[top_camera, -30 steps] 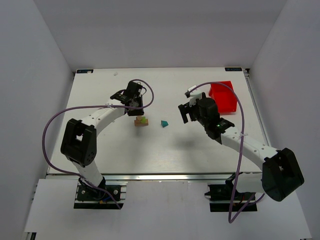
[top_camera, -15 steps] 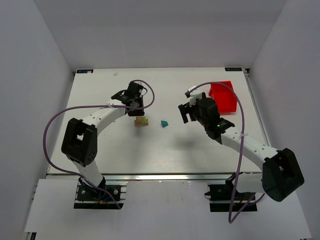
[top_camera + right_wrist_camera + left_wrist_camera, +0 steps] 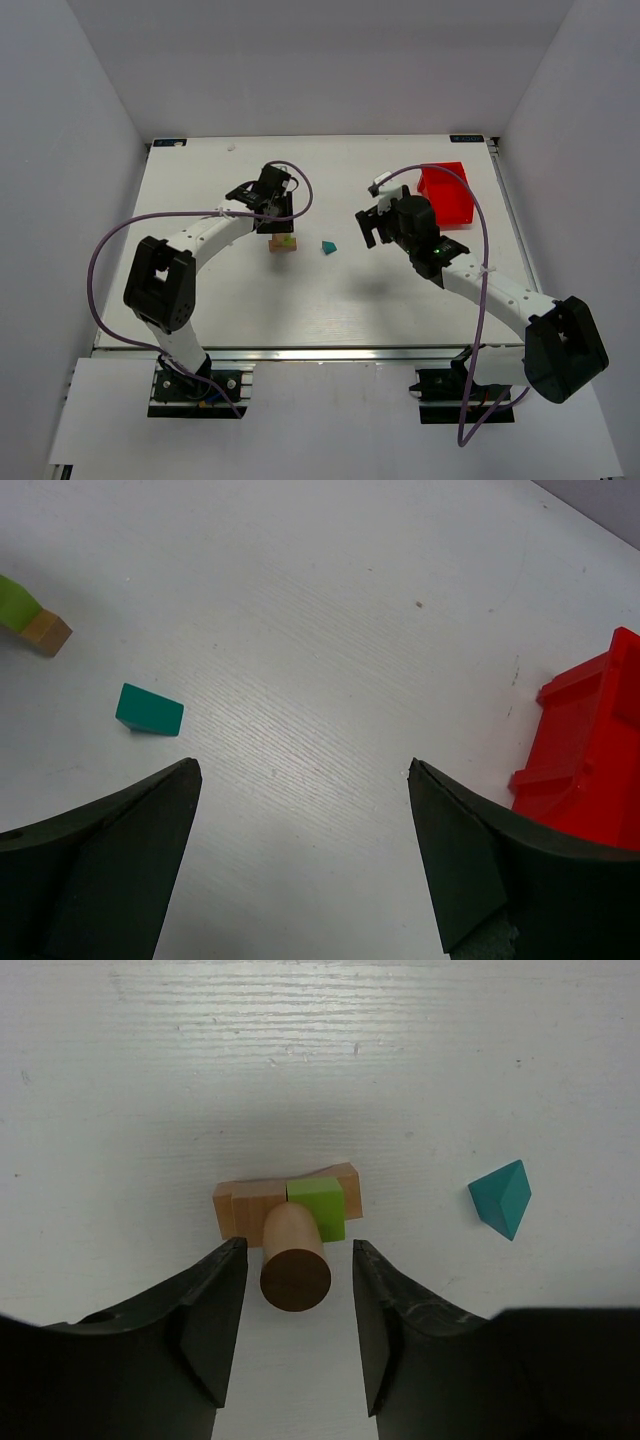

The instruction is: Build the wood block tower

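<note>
Counter: white board (image 3: 300, 300) with a fine grain and a few small specks; we see a metal rail (image 3: 320, 352) along its near edge, where both arms are bolted.
Room: plain pale grey walls (image 3: 60, 150) close in on the left, the right and the far side.
Wood block tower (image 3: 282, 242): it stands left of the counter's middle, directly under the left jaws.
Tower makeup: in the left wrist view we see flat tan blocks (image 3: 240, 1212) lying in a row with a lime-green block (image 3: 320, 1205). The green one sits on tan wood.
Tan cylinder (image 3: 295, 1278): it stands on end where tan meets green, its round top facing the wrist camera.
Left jaws: partly open, one on each side of the cylinder. We see a strip of counter on both sides, so they touch nothing.
Teal block (image 3: 327, 246): it lies alone on the counter, near the tower's right side but apart from it, between the two arms.
Right jaws: spread wide above bare counter and holding nothing. In their wrist view the teal block (image 3: 149, 709) lies ahead to the left.
Red bin (image 3: 452, 205): it sits toward the far right of the counter, close behind the right arm's wrist.
Cables: we see a purple cable (image 3: 95, 260) looping off each arm.
</note>
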{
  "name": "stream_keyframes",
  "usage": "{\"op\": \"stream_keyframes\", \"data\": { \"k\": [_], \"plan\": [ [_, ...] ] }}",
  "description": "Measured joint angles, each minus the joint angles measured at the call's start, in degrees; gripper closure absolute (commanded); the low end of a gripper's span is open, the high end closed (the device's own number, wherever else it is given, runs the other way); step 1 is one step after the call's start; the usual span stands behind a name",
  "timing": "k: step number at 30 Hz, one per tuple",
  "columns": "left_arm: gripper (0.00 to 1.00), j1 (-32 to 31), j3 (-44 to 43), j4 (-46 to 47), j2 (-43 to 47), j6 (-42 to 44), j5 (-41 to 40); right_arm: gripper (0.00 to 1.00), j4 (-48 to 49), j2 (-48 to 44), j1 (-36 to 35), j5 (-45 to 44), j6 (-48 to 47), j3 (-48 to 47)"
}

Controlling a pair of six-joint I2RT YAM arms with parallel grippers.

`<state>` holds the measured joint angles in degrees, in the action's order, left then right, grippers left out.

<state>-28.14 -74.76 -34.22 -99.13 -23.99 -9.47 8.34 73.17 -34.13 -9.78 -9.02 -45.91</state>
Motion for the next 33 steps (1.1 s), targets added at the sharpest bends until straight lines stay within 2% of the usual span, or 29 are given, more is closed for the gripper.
{"op": "stream_keyframes", "data": {
  "k": [1, 2, 5, 8, 10, 12, 13, 14, 21, 25, 29, 33],
  "plan": [
    [0.42, -0.1, 0.0, 0.0, 0.0, 0.0, -0.3, 0.11, -0.1, 0.0, 0.0, 0.3, 0.0, 0.0],
    [0.34, -0.1, 0.0, -0.1, 0.0, 0.0, -0.6, 0.11, -0.3, 0.0, 0.0, 0.9, -0.2, 0.0],
    [0.27, -0.3, -0.2, -0.4, 0.0, -0.2, -1.6, 0.11, -0.7, 0.0, 0.0, 1.6, -0.2, 0.0],
    [0.26, -0.3, -0.3, -0.5, 0.0, -0.3, -2.1, 0.11, -1.0, 0.0, 0.0, 2.1, -0.2, 0.0],
    [0.21, -0.3, -0.3, -0.5, 0.1, -0.3, -2.1, 0.11, -0.9, 0.0, 0.0, 2.4, -0.2, 0.0],
    [0.15, -0.3, -0.3, -0.5, 0.3, -0.2, -2.1, 0.11, -1.0, 0.0, 0.0, 2.5, -0.2, 0.0],
    [0.05, -0.4, -0.3, -0.5, 0.5, -0.3, -2.1, 0.11, -0.9, 0.0, 0.0, 2.5, -0.2, 0.0],
    [0.02, -0.4, -0.3, -0.4, 0.8, -0.3, -2.1, 0.11, -0.9, 0.0, 0.0, 2.5, -0.2, 0.0],
    [0.02, -0.5, 0.5, 0.0, 6.1, -0.8, -2.1, 0.11, -1.2, 0.0, 0.0, 4.5, -0.2, -0.1],
    [0.02, -0.3, 2.3, 0.5, 14.3, -2.0, -3.3, 0.11, -3.0, 1.0, 0.0, 7.9, -0.4, -1.6],
    [0.02, 0.2, 2.5, -1.5, 20.2, -5.7, -6.9, 0.14, -4.3, 5.2, 0.0, 12.9, 0.4, -4.5],
    [0.02, 0.5, 2.9, -4.8, 22.3, -9.6, -10.5, 0.19, -4.3, 10.6, -0.5, 17.0, 3.8, -5.7]
  ]
}}
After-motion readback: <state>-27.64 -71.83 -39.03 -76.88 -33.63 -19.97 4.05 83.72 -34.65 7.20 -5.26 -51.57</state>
